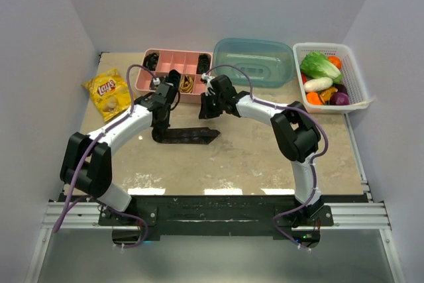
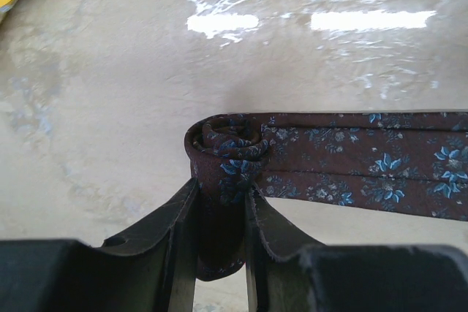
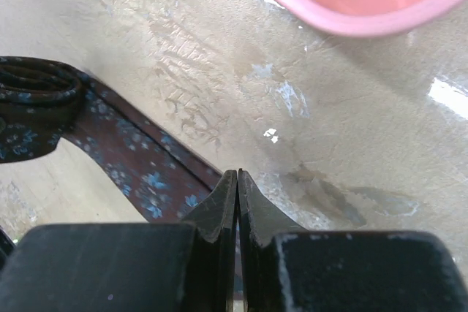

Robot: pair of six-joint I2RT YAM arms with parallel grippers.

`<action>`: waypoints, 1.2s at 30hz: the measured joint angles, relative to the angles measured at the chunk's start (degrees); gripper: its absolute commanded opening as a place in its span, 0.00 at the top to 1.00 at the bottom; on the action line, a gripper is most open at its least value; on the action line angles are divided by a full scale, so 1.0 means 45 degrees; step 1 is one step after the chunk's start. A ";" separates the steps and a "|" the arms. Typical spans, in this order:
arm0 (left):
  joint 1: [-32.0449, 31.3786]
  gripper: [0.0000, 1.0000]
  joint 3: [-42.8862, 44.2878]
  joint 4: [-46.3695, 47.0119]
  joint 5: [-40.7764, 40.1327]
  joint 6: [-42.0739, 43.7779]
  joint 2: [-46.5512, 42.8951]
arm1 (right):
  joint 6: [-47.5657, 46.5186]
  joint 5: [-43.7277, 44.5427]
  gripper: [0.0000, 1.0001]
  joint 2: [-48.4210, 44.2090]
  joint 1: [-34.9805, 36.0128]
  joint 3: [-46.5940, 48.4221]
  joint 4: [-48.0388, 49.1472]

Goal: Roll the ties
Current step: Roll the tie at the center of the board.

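The left gripper [image 2: 223,235] is squeezing the tie [image 2: 351,158]. Its two black fingers [image 2: 175,242] are standing a little way apart, and the rolled end of the tie is sitting tight between them. Just past the fingertips, the roll is showing as a small coil [image 2: 230,140], wound round like a snail shell. The tie is dark brown-red, with little blue flowers showing all over it. From the coil, the rest of the tie is lying flat on the table [image 2: 110,107] and running off to the left gripper's right side. Two layers are showing along this flat strip.

The right gripper [image 3: 238,206] is hanging low over the table with its fingers pressed tight together. Nothing is showing between them. The flat strip is lying in front of it and to its left, and is passing under its fingertips. I cannot tell if they are touching it.

Farther out, past both grippers, a pink tray [image 1: 194,63] with little boxes is sitting. A yellow chip bag [image 1: 107,91] is lying off to the left gripper's left. A blue tub [image 1: 255,61] is sitting beyond the right gripper. A white basket [image 1: 356,87] holding vegetables [image 1: 320,65] is sitting far to its right.
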 measured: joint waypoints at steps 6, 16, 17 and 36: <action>-0.0287 0.84 0.0126 -0.0617 -0.1161 -0.0087 0.0583 | 0.0000 0.0005 0.95 -0.0029 0.0010 -0.0087 -0.0029; -0.1889 0.82 0.1005 -0.1481 -0.3002 -0.0923 0.2545 | -0.0010 0.0010 0.95 -0.0029 0.0029 -0.0087 -0.0053; -0.2021 0.82 0.1025 -0.1467 -0.3065 -0.0976 0.2696 | -0.0010 0.0010 0.95 -0.0029 0.0029 -0.0087 -0.0053; -0.2268 0.43 0.0729 0.0622 -0.0656 -0.0952 0.2871 | -0.0019 0.0000 0.94 -0.0029 0.0029 -0.0087 -0.0092</action>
